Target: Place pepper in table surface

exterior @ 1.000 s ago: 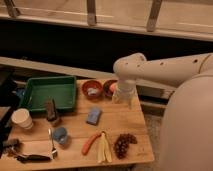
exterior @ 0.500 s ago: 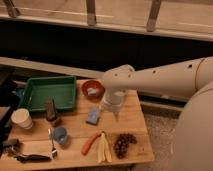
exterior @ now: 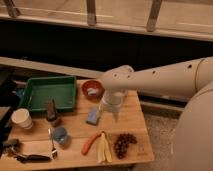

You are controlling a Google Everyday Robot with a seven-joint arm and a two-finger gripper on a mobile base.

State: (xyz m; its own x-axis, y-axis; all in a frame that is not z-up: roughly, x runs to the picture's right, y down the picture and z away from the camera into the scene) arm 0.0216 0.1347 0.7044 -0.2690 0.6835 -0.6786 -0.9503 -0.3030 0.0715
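The pepper [exterior: 90, 143], slim, curved and orange-red, lies on the light-brown wooden table surface [exterior: 130, 117] near its front edge, right beside the pale yellow banana [exterior: 104, 148]. My gripper [exterior: 110, 107] hangs from the white arm that reaches in from the right. It is above the middle of the table, just right of a blue sponge [exterior: 93, 116] and behind the pepper, clearly apart from it. Nothing shows in the gripper.
A green tray [exterior: 47, 92] sits at the back left and a red bowl [exterior: 92, 90] behind the gripper. Dark grapes [exterior: 124, 143] lie right of the banana. A white cup [exterior: 21, 119], a blue cup [exterior: 60, 135], a dark upright object [exterior: 51, 111] and tools [exterior: 30, 156] stand at the left.
The arm has shifted a little to the left above the table, and the gripper now hangs near the blue sponge. The objects on the table have not moved.
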